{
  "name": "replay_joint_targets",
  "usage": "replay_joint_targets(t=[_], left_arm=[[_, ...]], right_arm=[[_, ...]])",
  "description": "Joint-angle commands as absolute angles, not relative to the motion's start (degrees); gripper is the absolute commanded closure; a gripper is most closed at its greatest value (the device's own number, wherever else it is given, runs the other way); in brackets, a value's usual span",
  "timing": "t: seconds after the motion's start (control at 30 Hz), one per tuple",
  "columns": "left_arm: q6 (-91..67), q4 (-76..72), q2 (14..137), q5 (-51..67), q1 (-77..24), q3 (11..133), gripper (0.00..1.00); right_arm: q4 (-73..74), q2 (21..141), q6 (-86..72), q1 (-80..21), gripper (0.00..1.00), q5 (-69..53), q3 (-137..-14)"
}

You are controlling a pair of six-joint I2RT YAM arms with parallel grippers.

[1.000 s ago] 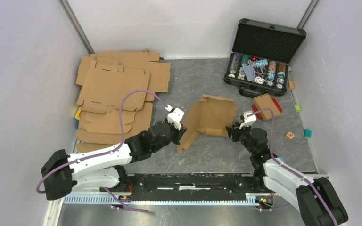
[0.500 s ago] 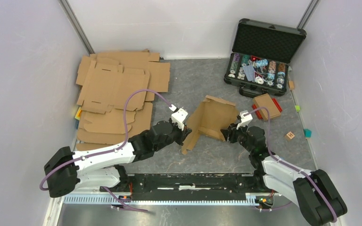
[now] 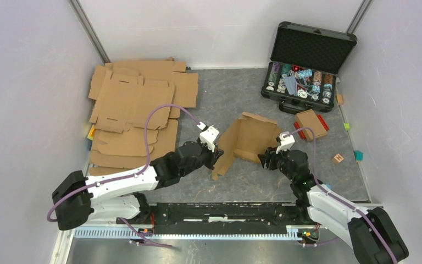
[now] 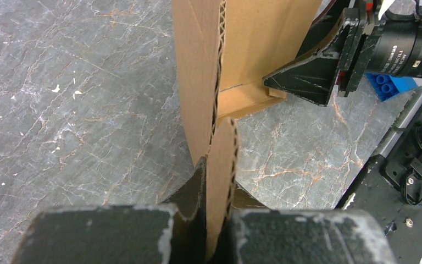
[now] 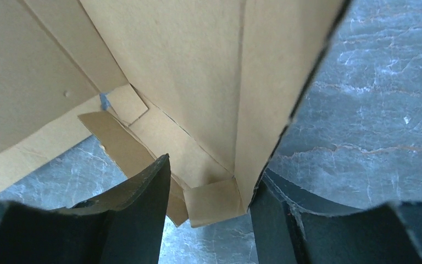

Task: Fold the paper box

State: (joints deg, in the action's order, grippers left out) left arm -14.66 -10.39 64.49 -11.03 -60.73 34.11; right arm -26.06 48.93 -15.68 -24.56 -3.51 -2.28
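The paper box (image 3: pixel 247 137), a part-folded brown cardboard blank, stands tilted on the grey table between my two arms. My left gripper (image 3: pixel 215 157) is shut on its left flap. In the left wrist view the flap (image 4: pixel 220 165) runs edge-on between my closed fingers (image 4: pixel 115 234). My right gripper (image 3: pixel 265 159) is open at the box's near right corner. In the right wrist view the box's wall and a small tab (image 5: pixel 215 202) sit between my spread fingers (image 5: pixel 137 209). The right finger touches the wall's outer face and the left finger is apart from it.
A stack of flat cardboard blanks (image 3: pixel 137 104) lies at the far left. An open black case of poker chips (image 3: pixel 305 66) stands at the far right. A small brown box on red blocks (image 3: pixel 311 124), a wooden cube (image 3: pixel 338 158) and a teal block (image 3: pixel 358 155) lie right of the box.
My right gripper has opened wider around the box's corner. My left gripper shifted slightly right with the flap, and the box tilted a little.
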Motion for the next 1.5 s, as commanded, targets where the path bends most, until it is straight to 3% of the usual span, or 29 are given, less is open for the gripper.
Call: replay_joint_targets(t=[0.0,0.4,0.7,1.13,1.47], left_arm=[[-16.08,-9.93,65.63,-10.29,-60.91,35.68,0.97],[-16.17,-9.49,65.13,-10.57,-60.96,35.63,0.96],[-16.22,-9.47,65.54,-10.12,-61.01,35.99,0.97],[-16.96,-9.93,65.71,-7.70,-61.08,36.08,0.96],[-17.40,-10.58,66.75,-5.98,-61.46,36.39,0.97]], right_arm=[[-23.25,50.96,-12.67,-25.13,0.42,-3.15,-2.06],[-20.01,52.24,-10.36,-29.93,0.30,-0.37,-3.81],[-19.99,52.20,-11.21,-32.84,0.38,3.46,-4.83],[-23.20,51.99,-12.57,-34.14,0.40,0.55,-4.52],[-25.57,53.42,-15.89,-34.19,0.48,2.58,-4.35]])
